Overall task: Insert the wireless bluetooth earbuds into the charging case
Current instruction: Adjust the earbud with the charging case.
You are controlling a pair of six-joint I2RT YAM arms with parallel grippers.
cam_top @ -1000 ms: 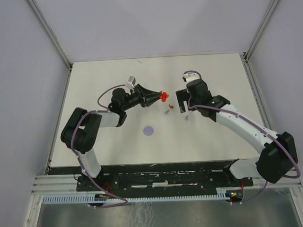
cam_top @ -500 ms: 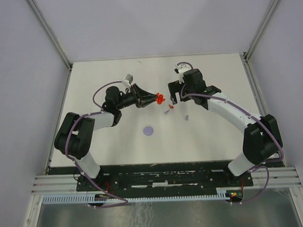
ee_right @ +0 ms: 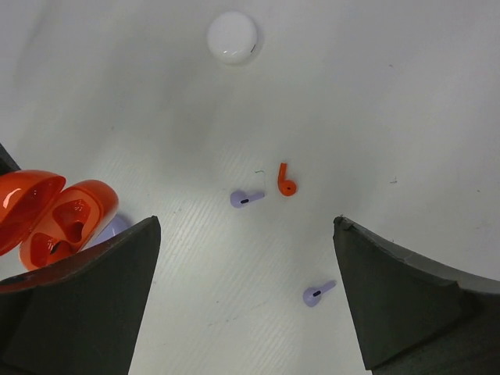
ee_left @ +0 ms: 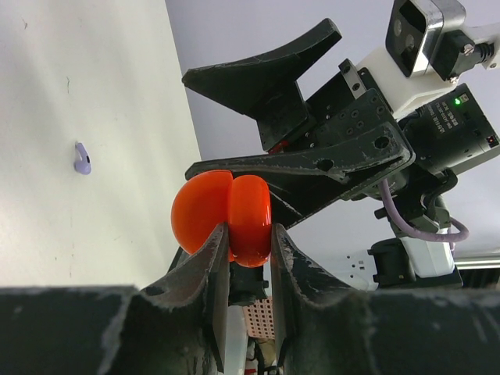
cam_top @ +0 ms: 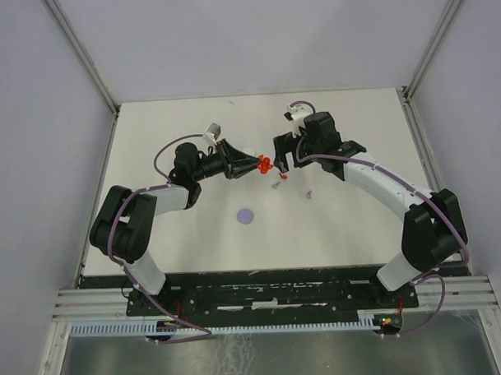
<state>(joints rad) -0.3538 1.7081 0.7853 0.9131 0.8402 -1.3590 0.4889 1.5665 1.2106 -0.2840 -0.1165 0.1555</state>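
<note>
So, nearest the arm bases, a single pale purple disc [cam_top: 246, 215] lies flat on the table [cam_top: 359, 225], well apart from everything else. Further out lie three loose earbuds. A pale purple one [ee_right: 319, 293] is off on its own. A second pale purple one [ee_right: 246, 198] and an orange-red one [ee_right: 285, 181] lie just beside each other, the two apart or just touching, I cannot tell.

Above and beyond them the two hands meet over the middle of the table. The left hand [ee_left: 248, 238] is clamped narrow on the one orange charging case [ee_left: 230, 219], which is held off the table with its lid swung open. Whether anything sits in its wells I cannot tell. The right hand [ee_right: 245, 226] is spread wide and grips nothing. It hangs just beside the case, over the loose earbuds. In its own wrist view one finger [ee_right: 78, 312] hides the lower part of the case, and a pale purple shape beside it is too covered to name.

Farthest out, one white disc [ee_right: 232, 37] rests alone on the table
</note>
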